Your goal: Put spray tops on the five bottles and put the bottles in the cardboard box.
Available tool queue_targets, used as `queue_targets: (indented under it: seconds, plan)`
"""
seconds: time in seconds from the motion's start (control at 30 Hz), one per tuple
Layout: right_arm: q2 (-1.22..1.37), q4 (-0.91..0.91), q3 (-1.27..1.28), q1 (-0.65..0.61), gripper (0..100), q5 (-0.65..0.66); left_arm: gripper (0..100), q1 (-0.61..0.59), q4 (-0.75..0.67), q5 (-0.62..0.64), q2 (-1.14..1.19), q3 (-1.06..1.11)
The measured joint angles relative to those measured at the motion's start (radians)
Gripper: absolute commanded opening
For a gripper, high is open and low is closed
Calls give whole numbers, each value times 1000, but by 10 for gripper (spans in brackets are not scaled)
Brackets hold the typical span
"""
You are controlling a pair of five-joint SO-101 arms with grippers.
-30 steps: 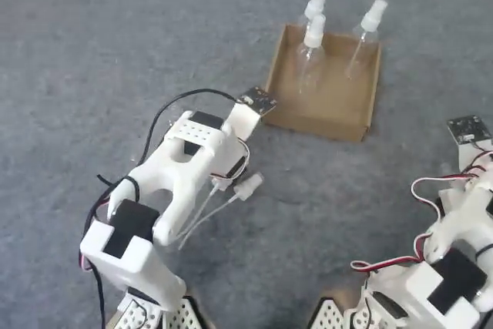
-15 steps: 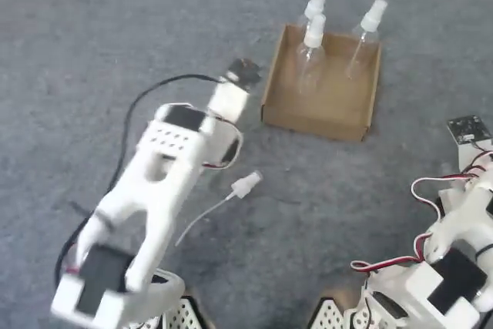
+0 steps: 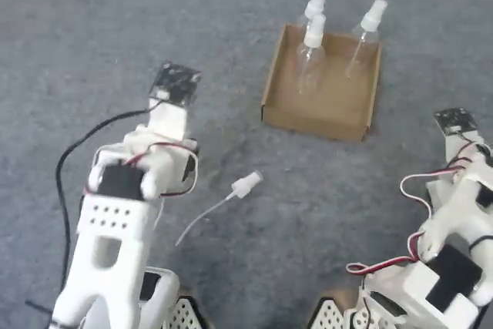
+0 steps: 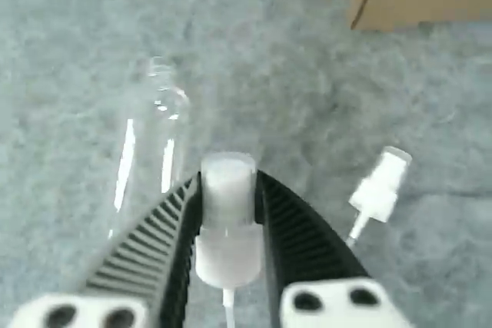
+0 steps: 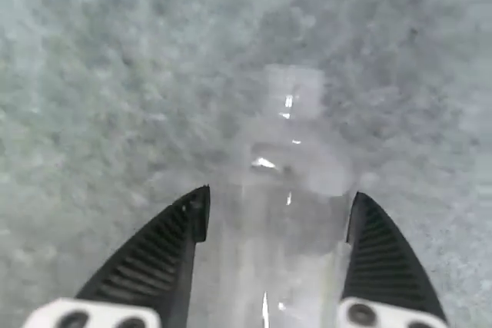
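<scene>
Inside the left gripper (image 4: 228,180), a spray top (image 4: 227,232)

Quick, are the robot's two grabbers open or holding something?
Left gripper: closed on a spray top.
Right gripper: open around a bottle with no top.

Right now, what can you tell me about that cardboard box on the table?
The cardboard box is a shallow brown tray, open on top, lying flat on the grey felt-like table cover at the far side. Three clear bottles with white spray tops appear to stand upright in it, toward its back wall.
</scene>
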Motion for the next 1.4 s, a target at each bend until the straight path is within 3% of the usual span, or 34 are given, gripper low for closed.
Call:
queue_targets:
  seconds: [0.4,0.6,0.93,1.1,1.27,1.4]
  plan:
    - [161,430,-431,-52,285,-20,40,-29,-75,3,-110,140]
    - [316,445,-485,-55,283,-18,40,-26,-75,3,-110,140]
    - [376,348,-488,-54,6,-18,40,-25,-75,6,-110,140]
    - [368,348,-499,-54,6,-18,39,-26,-75,26,-110,140]
    - [173,348,-499,-98,6,-101,37,-25,-75,26,-110,135]
    - [-84,348,-425,-224,6,-210,37,-31,-63,57,-110,54]
